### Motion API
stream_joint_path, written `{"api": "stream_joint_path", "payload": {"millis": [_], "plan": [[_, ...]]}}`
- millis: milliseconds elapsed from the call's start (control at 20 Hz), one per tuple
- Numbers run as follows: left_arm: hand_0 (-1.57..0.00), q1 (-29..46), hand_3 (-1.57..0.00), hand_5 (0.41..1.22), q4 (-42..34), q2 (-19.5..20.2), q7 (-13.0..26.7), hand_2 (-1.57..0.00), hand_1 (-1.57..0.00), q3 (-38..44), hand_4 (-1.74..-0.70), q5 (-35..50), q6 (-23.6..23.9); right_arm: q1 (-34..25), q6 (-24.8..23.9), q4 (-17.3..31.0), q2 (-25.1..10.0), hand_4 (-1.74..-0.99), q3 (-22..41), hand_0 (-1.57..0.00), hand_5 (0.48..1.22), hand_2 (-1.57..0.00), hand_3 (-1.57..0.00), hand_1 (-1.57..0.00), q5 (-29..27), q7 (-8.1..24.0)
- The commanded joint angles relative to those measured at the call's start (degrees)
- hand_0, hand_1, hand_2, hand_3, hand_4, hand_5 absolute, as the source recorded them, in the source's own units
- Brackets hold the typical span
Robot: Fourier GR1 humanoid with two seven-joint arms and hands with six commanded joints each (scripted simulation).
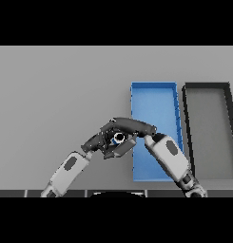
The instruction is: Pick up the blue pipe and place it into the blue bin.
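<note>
The blue pipe (119, 137) shows end-on as a small ring just left of the blue bin (155, 102), above the grey table. My left hand (100, 141) reaches in from the lower left, its fingers curled under and around the pipe. Coming from the lower right across the bin's left wall, my right hand (133, 126) reaches around the pipe with its fingers stretched towards the left hand. Most of the pipe's body is hidden between the two hands.
A dark grey bin (188, 123) stands directly right of the blue bin. Both bins run from mid-table towards the front edge. My right forearm (169, 155) crosses over the blue bin's near half.
</note>
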Motion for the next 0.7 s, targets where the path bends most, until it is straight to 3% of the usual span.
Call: {"api": "stream_joint_path", "payload": {"millis": [0,100,250,400,500,550,650], "plan": [[-1.06,0.2,-0.94,1.221,-0.4,-1.1,-0.4,-0.97,-1.02,0.5,-1.61,1.2,0.4,0.3,-0.1,-0.5,0.3,-1.562,0.4,-1.13,0.666,-1.14,-0.96,-1.12,-2.0,1.4],[-1.25,1.2,-1.17,1.221,-0.8,-2.1,-2.1,-1.12,-1.22,1.0,-1.66,3.6,0.4,1.1,-0.1,0.3,0.8,-1.495,0.4,-1.29,0.826,-1.30,-1.18,-1.29,-3.9,2.2],[-1.40,1.1,-1.36,1.221,-0.7,-3.1,-2.7,-1.31,-1.39,2.2,-1.70,5.6,0.0,1.3,0.0,0.4,0.7,-1.441,0.5,-1.43,1.019,-1.43,-1.37,-1.42,0.0,-3.5],[-1.49,1.0,-1.46,1.221,-0.2,-2.9,-2.5,-1.39,-1.48,1.9,-1.72,5.7,0.1,2.0,0.4,-0.4,0.2,-1.465,1.7,-1.50,1.118,-1.50,-1.47,-1.50,3.4,-5.7],[-1.52,1.5,-1.50,1.221,-0.4,-2.5,-3.9,-1.39,-1.51,1.7,-1.73,6.2,0.4,2.1,0.1,-0.7,0.4,-1.475,1.0,-1.52,1.155,-1.53,-1.51,-1.52,2.2,-4.9],[-1.43,1.9,-1.33,1.221,-1.3,-1.6,-5.0,-1.22,-1.35,1.5,-1.65,5.8,0.7,2.0,-0.5,-0.7,1.1,-1.480,1.0,-1.53,1.168,-1.53,-1.52,-1.53,2.0,-5.1],[-0.93,0.3,-0.85,1.221,-1.0,0.6,-5.8,-0.78,-0.87,0.3,-1.41,2.3,0.0,2.6,-0.5,-1.1,1.6,-1.487,0.5,-1.55,1.187,-1.55,-1.54,-1.55,0.0,-3.5]]}}
